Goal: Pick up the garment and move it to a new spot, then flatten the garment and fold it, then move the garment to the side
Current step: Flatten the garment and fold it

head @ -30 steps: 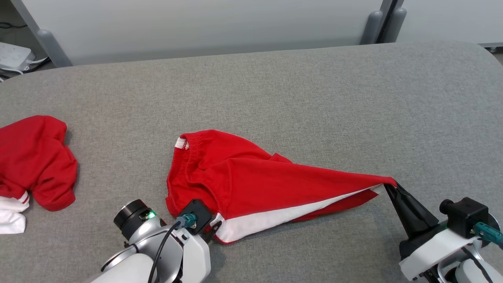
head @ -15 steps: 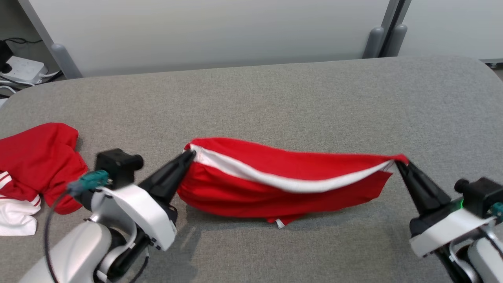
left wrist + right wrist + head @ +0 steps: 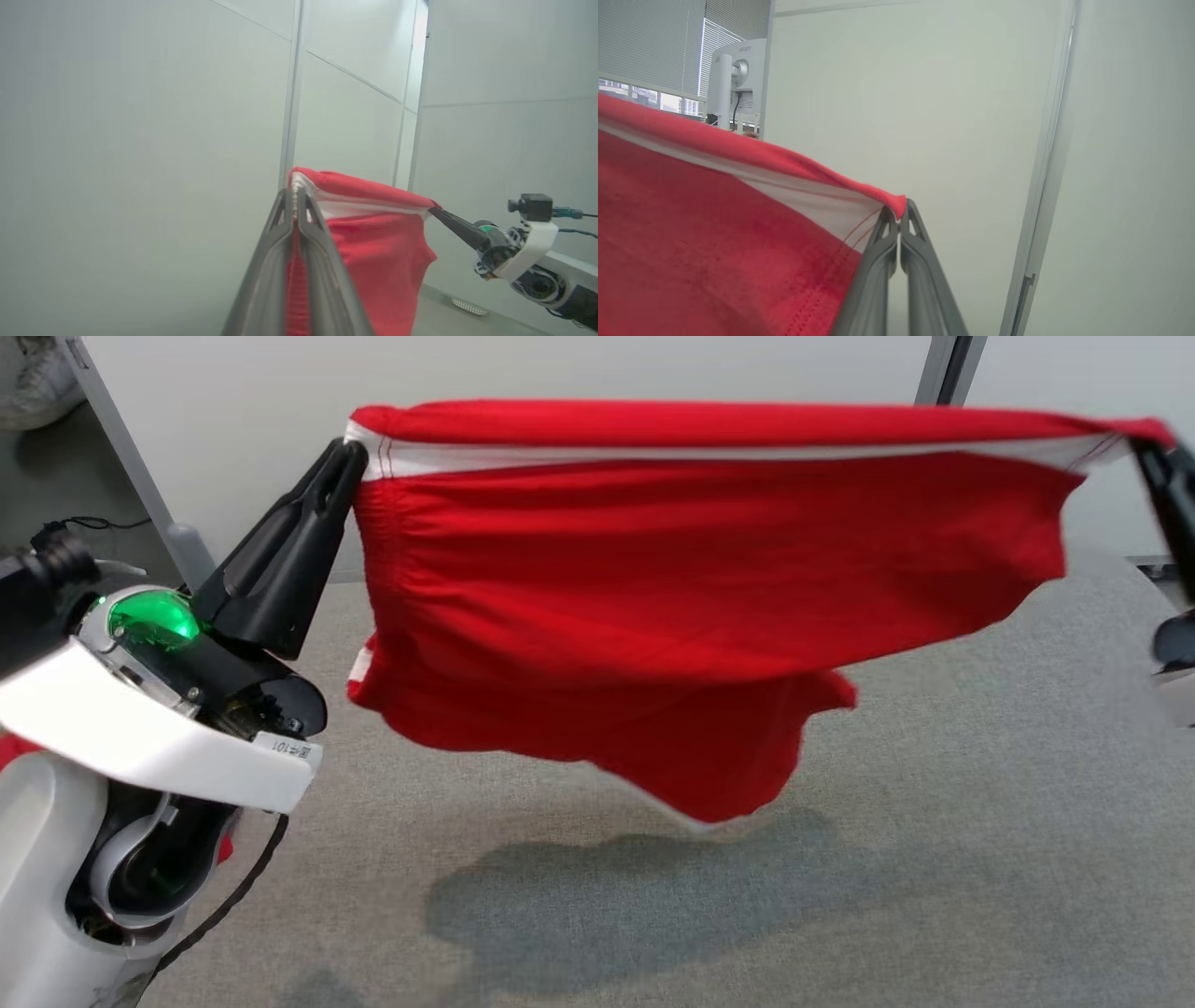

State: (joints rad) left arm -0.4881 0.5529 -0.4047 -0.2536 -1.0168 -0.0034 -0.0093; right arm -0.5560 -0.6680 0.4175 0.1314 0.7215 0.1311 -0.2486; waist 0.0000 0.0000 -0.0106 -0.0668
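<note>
A red garment (image 3: 691, 579) with a white stripe along its top edge hangs stretched in the air above the grey table (image 3: 980, 821). My left gripper (image 3: 350, 453) is shut on its left top corner, and my right gripper (image 3: 1141, 446) is shut on its right top corner at the head view's right edge. In the left wrist view the left gripper (image 3: 295, 191) pinches the garment (image 3: 378, 247), with the right gripper (image 3: 432, 211) at the far corner. The right wrist view shows the right gripper (image 3: 899, 212) clamped on the garment (image 3: 714, 233) corner. The lower hem dangles just over the table.
Pale partition walls (image 3: 233, 392) stand behind the table, with a grey post (image 3: 140, 476) at the left. The garment casts a shadow (image 3: 607, 896) on the table. A sliver of another red cloth (image 3: 14, 751) peeks out behind my left arm.
My left gripper has shut on the garment's corner. Both arms lifted it off the table and stretched it taut in the air. The head camera has also shifted.
</note>
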